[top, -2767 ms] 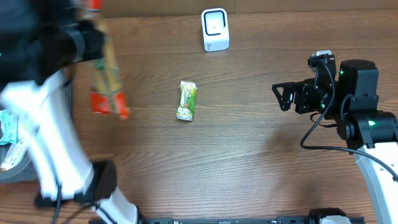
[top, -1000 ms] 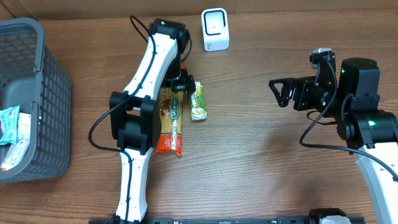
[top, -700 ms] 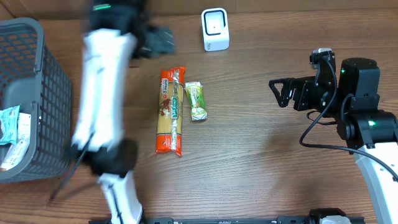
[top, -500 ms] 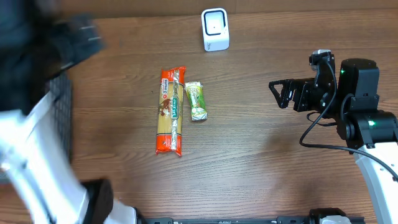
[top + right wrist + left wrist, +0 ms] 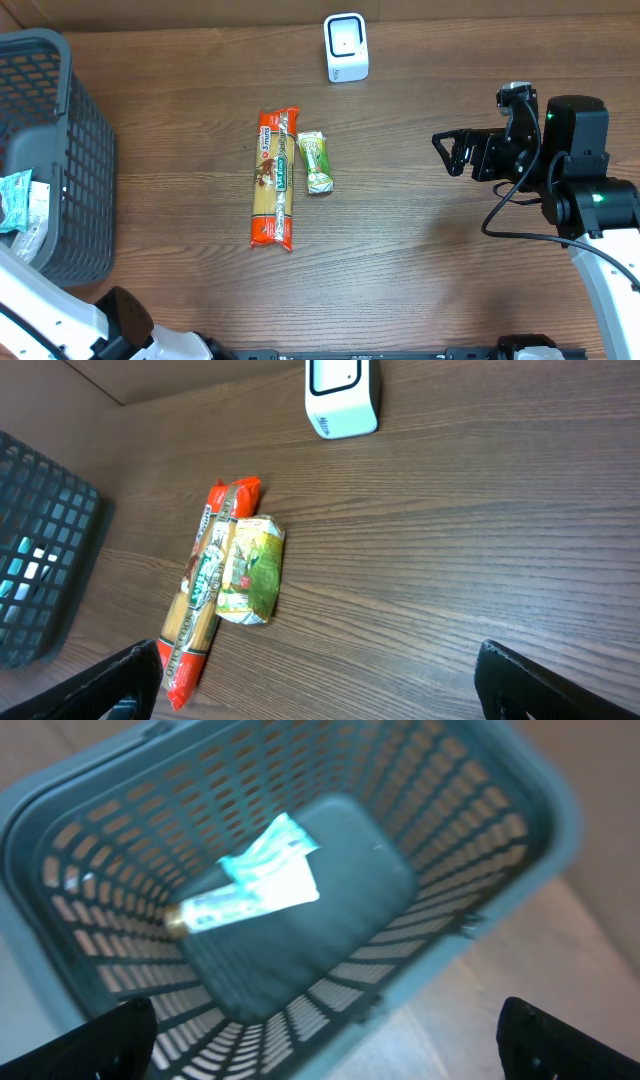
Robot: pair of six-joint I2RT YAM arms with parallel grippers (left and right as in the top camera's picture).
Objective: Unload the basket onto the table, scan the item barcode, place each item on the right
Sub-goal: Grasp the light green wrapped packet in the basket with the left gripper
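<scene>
A long orange pasta packet [image 5: 275, 180] lies on the wooden table with a small green packet [image 5: 317, 162] right beside it. The white barcode scanner [image 5: 346, 47] stands at the far edge. No barcode shows on either packet. My right gripper [image 5: 447, 153] hovers open and empty to the right of them; its wrist view shows the pasta packet [image 5: 200, 600], green packet [image 5: 250, 570] and scanner [image 5: 340, 395] ahead of the right gripper [image 5: 325, 685]. My left gripper [image 5: 330, 1050] is open and empty above the grey basket [image 5: 480, 870].
The grey basket [image 5: 60, 150] stands at the table's left edge and holds a blue-white packet [image 5: 262, 880] with one other wrapped item [image 5: 20, 215]. The left arm's white links [image 5: 45, 315] cross the bottom left corner.
My left arm has swung away from the two packets, leftwards to over the basket, leaving the pasta packet lying beside the green one. The right arm has not moved.
</scene>
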